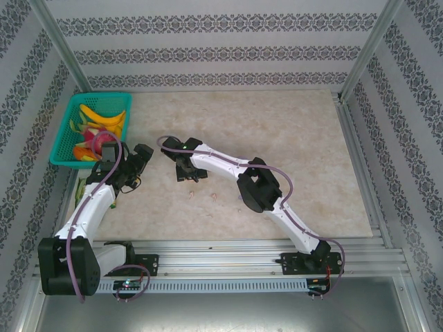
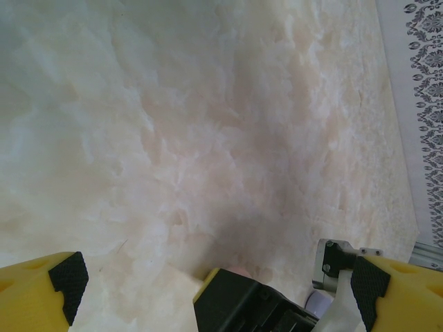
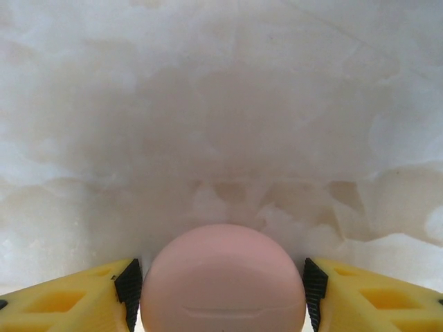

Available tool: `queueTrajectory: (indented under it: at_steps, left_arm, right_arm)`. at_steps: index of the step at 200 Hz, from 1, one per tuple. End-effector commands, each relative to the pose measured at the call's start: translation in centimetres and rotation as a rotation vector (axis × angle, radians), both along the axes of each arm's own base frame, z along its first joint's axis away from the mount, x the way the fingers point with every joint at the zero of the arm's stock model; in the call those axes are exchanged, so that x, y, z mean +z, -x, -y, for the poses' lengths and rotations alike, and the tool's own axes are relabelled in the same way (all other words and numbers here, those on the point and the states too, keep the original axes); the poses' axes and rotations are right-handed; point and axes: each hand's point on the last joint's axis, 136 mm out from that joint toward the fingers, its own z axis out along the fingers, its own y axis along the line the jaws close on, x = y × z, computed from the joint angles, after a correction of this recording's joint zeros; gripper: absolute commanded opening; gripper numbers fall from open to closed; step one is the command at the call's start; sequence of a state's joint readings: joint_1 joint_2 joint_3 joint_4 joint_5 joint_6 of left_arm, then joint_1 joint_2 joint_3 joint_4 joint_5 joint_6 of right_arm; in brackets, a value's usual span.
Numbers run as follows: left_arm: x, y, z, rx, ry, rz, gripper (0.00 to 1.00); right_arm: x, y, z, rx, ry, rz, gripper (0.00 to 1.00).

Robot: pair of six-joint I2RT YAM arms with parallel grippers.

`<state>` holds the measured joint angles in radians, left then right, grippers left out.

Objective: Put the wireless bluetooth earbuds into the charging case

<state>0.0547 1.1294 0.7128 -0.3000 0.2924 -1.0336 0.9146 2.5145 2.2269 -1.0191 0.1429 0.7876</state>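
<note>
**Pink case pinched, lid shut**

The charging case (image 3: 223, 277), a rounded pink shell with its lid seam closed, lies between the pads of the right tool (image 3: 221, 297). The pads press on both its sides with no gap visible. This looks like a steadying hold so the lid can be opened. The grip's firmness cannot be judged, and the frame edge cuts off the case's near half.

Pale specks on the table (image 1: 291, 138) just beside it, probably the earbuds (image 1: 192, 194), are too small to tell their colour.

The left tool (image 2: 218, 280) hangs spread wide and holds nothing. A lilac shape (image 2: 317, 302) beneath it is half hidden.
</note>
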Motion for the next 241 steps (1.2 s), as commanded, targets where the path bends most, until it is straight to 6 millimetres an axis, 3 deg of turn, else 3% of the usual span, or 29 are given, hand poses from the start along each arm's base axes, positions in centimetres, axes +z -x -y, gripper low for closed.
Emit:
queueTrajectory:
  at_steps: [1,79,117,186,241]
  left_arm:
    - [0.4,0.1,-0.4,0.017,0.011,0.021,1.0]
    - [0.3,0.0,-0.4,0.012,0.007,0.018,1.0]
    - [0.2,-0.2,-0.2,-0.013,0.003,0.018,1.0]
    - [0.6,-1.3,1.3,-0.144,-0.004,0.079,1.0]
    - [0.3,-2.3,5.1,-0.312,0.054,0.233,1.0]
  right_arm:
    - [-1.3,0.4,0.1,-0.008,0.037,-0.005,0.64]
    - [-1.0,0.7,0.1,-0.013,0.027,0.001,0.57]
    - [0.5,0.3,0.2,-0.042,-0.009,0.034,0.55]
    - [3.8,-2.6,2.8,-0.161,-0.129,0.095,0.53]
    - [5.1,-5.5,4.7,-0.267,-0.248,0.092,0.53]
